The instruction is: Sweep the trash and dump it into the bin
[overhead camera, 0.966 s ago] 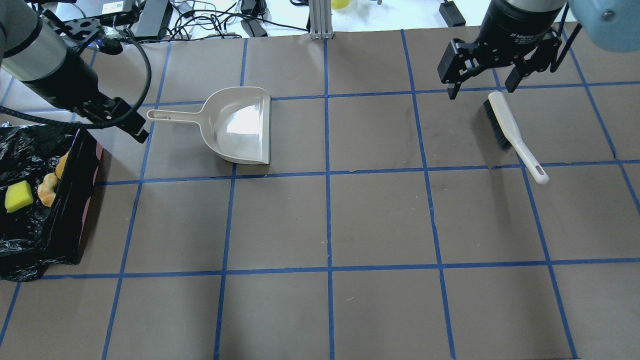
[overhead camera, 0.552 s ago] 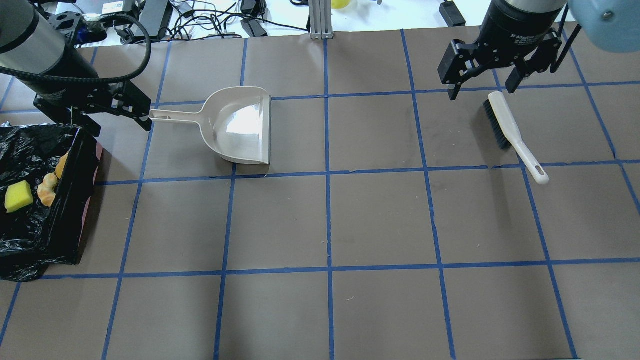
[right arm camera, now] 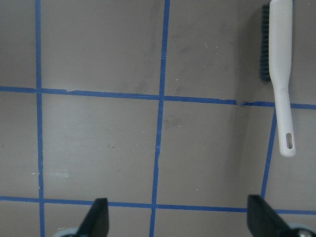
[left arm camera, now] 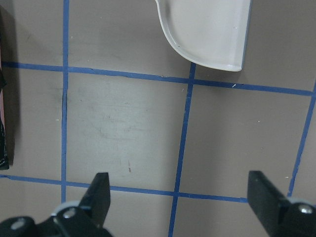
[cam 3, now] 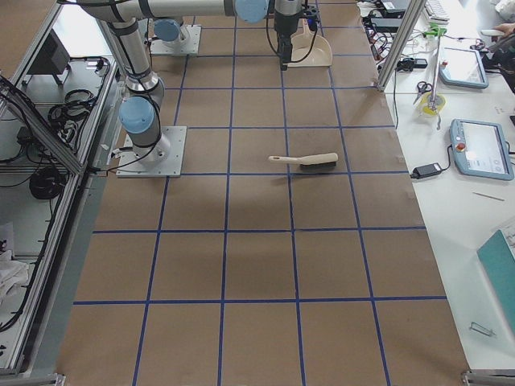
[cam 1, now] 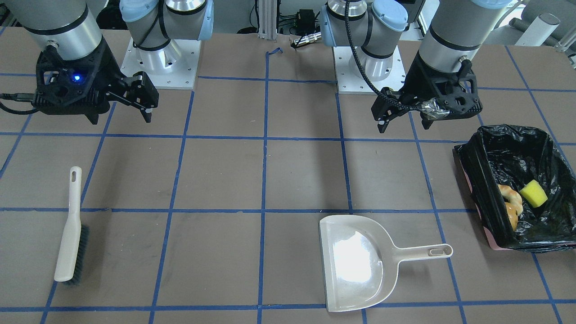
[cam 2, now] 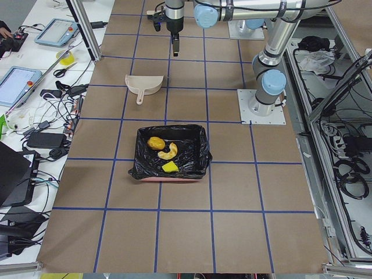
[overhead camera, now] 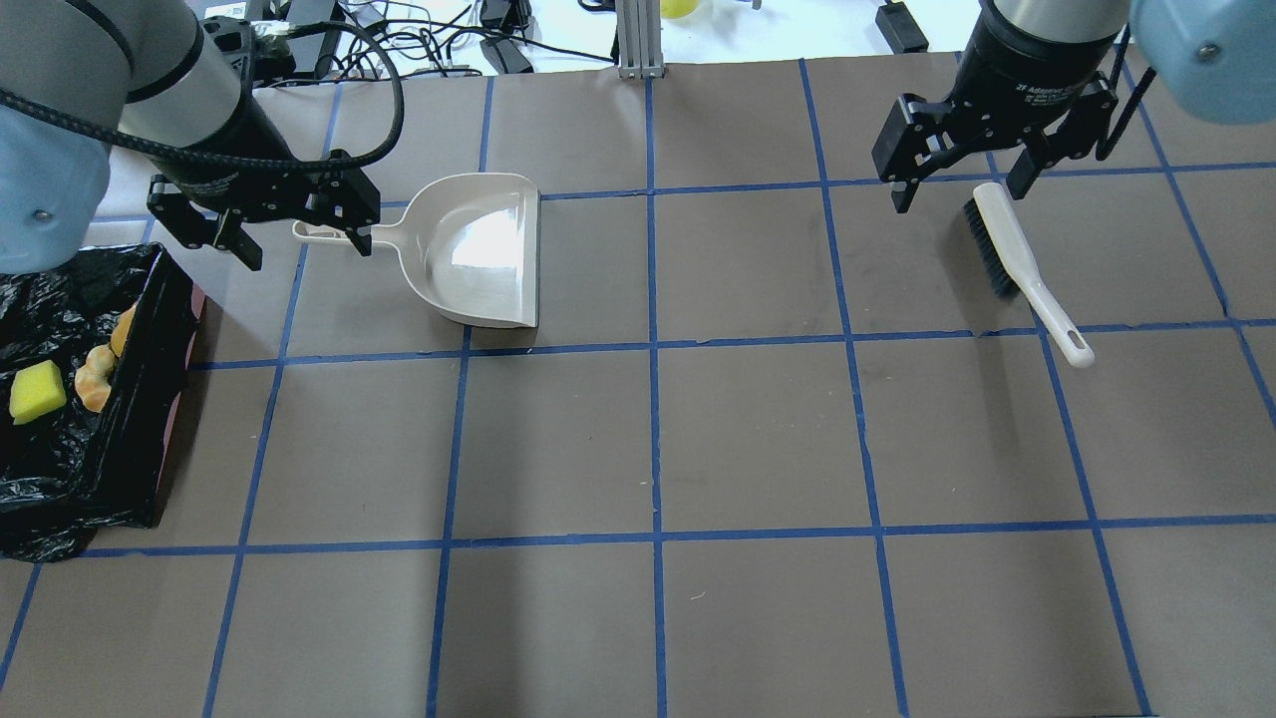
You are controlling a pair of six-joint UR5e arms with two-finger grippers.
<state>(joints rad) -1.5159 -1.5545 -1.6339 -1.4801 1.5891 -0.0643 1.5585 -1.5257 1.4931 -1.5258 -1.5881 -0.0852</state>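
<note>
The bin (overhead camera: 145, 419), a box lined with a black bag, stands at the table's left edge; it also shows in the front view (cam 1: 472, 180). In it lie the yellow sponge wedge (overhead camera: 38, 391), the pale crescent (overhead camera: 95, 379) and the golden-brown lump (overhead camera: 122, 329). My left gripper (overhead camera: 304, 244) is open and empty. It hangs over bare table beside the beige dustpan (overhead camera: 478, 249), without touching it. My right gripper (overhead camera: 957, 189) is open and empty over bare table beside the white brush (overhead camera: 1007, 249).
The dustpan (cam 1: 355, 261) lies flat and empty, its mouth facing the table's middle. The brush (cam 1: 69, 229) lies flat on the right side. Cables and devices lie beyond the far table edge. Blue tape lines grid the brown surface.
My left gripper has swung right, from beside the bin to over bare table beside the dustpan, and turned. The right gripper has barely moved. The trash, dustpan and brush lie as before.
</note>
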